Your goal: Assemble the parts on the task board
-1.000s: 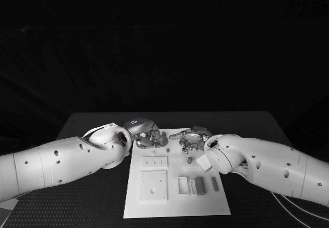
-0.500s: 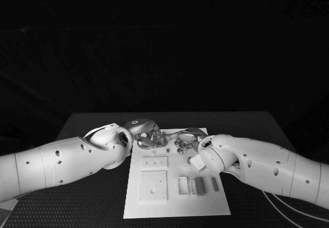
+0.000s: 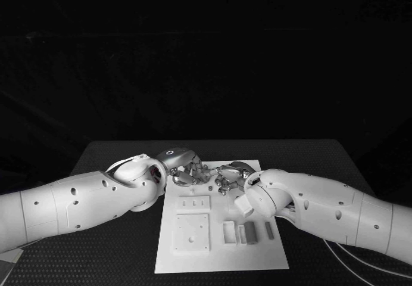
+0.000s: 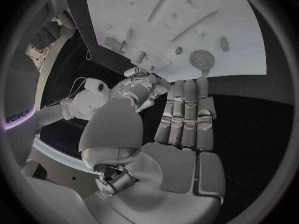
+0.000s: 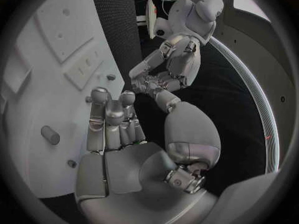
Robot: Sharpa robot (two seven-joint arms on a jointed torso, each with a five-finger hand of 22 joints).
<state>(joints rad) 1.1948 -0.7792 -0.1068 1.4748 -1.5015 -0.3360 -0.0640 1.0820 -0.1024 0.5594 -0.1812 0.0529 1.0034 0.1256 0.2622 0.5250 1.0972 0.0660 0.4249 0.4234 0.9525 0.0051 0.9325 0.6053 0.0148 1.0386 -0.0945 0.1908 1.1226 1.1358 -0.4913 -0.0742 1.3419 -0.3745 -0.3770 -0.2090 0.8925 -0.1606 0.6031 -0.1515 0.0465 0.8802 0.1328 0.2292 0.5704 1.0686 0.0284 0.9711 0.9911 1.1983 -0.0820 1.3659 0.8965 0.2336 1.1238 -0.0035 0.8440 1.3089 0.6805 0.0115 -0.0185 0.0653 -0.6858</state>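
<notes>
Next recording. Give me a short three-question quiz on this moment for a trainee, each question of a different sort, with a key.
1. True or false: the left robot hand and the right robot hand are both over the near end of the task board.
2. In the left wrist view, the left robot hand's fingers are: A) curled round a part; B) stretched out straight with nothing in them; C) pinching a cable.
3. Fill in: the grey bars lie on the side of the task board nearer the robot's ____ arm.

Key: 1 false, they meet at its far end; 2 B; 3 right.
</notes>
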